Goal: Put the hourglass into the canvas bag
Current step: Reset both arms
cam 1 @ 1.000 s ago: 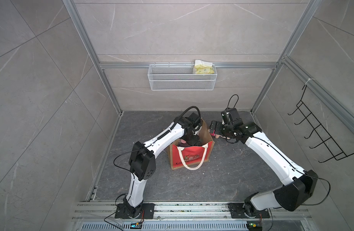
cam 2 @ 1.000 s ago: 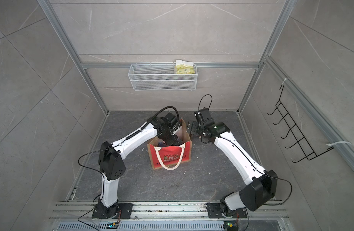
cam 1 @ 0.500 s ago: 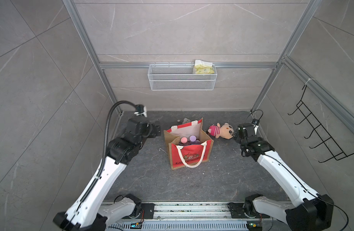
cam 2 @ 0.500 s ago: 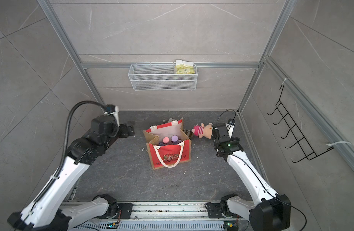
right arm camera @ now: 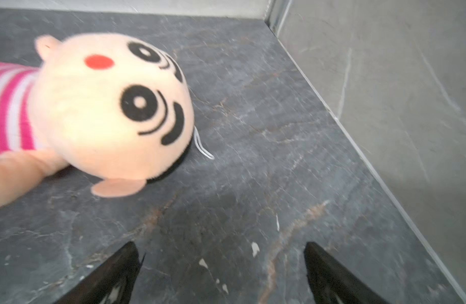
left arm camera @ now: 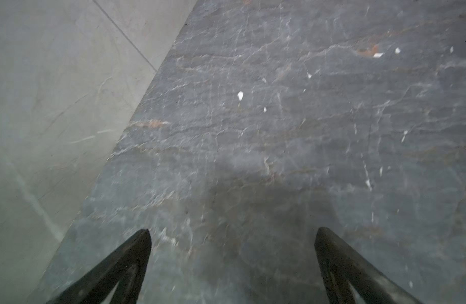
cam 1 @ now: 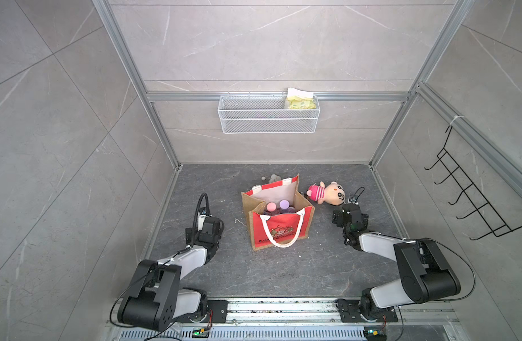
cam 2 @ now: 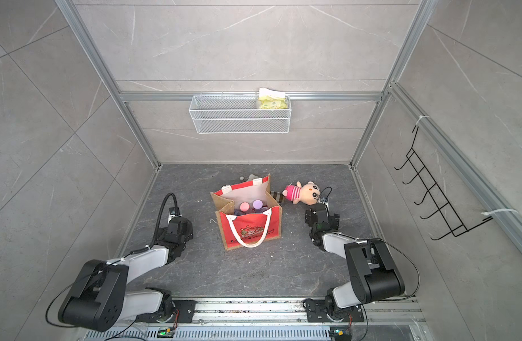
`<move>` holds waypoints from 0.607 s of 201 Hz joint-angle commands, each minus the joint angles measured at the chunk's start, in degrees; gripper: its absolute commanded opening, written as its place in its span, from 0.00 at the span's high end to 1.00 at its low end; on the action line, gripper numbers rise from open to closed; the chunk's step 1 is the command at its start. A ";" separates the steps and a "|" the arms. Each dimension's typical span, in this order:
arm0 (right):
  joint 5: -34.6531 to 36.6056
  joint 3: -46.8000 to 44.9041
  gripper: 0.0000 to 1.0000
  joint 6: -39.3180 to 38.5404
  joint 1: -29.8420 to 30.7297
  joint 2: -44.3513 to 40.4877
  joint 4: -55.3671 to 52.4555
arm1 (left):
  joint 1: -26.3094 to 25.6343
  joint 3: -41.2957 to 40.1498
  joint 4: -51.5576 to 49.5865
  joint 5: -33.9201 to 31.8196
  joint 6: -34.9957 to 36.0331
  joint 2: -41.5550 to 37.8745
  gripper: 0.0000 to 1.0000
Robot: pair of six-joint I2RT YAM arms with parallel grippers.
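Note:
The canvas bag [cam 1: 279,224] [cam 2: 248,221] stands upright and open in the middle of the dark floor, red front facing the camera, white rope handle hanging down. Inside it the hourglass [cam 1: 277,205] [cam 2: 251,205] shows as a pink and a purple round top. My left gripper [cam 1: 206,231] [left arm camera: 232,231] hovers low over bare floor left of the bag, open and holding nothing. To the right of the bag my right gripper [cam 1: 349,220] [right arm camera: 221,246] is also open and empty, just short of a plush doll's head.
A plush doll [cam 1: 327,193] [right arm camera: 95,105] in a pink striped shirt lies right of the bag, with a small brown plaid cylinder [cam 2: 276,195] between them. A small grey thing [cam 1: 273,178] lies behind the bag. A wire basket [cam 1: 268,113] hangs on the back wall, a hook rack [cam 1: 472,195] on the right wall.
Both arms have drawn back from the bag's mouth, swung outward and folded down low near the front. The hourglass now shows in the bag.

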 commanded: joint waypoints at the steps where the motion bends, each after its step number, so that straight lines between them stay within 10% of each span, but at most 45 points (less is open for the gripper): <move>1: -9.80 -4.20 0.00 -4.56 -0.38 -0.57 14.27 | 0.38 -1.52 23.30 3.41 9.64 1.34 0.01; 35: -15.02 -7.17 0.01 -5.56 -1.69 1.32 20.60 | 10.77 -7.75 39.76 20.49 5.25 7.70 0.00; 122: -14.97 -7.30 0.00 -5.74 -1.81 2.11 22.32 | 13.79 -2.31 29.22 23.28 2.86 8.17 0.00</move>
